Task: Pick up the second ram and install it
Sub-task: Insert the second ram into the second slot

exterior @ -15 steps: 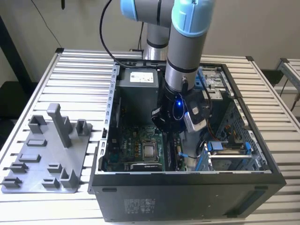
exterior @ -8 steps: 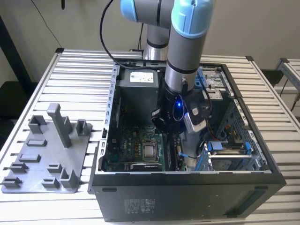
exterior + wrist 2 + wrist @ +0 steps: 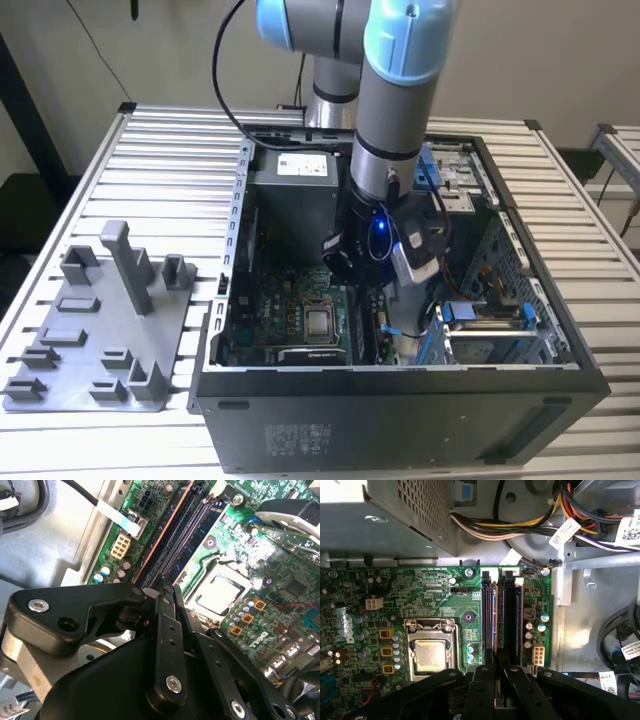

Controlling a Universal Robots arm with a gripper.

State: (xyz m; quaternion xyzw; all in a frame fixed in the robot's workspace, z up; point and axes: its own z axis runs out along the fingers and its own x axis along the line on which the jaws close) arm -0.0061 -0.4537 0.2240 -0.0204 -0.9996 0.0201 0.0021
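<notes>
Pinching what seems the thin second ram (image 3: pixel 499 692) edge-on, the closed gripper (image 3: pixel 498 672) hovers above the memory slots (image 3: pixel 501 615).

The gripper (image 3: pixel 167 592) was matt black plastic; the motherboard (image 3: pixel 435 595) looked glossy green, the processor lid (image 3: pixel 429 656) (centre-left) dull brushed metal.

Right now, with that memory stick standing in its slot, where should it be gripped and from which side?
Pinch the second ram across its two flat faces at the exposed top edge, coming straight down from above. It is thin, stands on edge, and neighbouring slots flank it. The gripper sits that way.
</notes>
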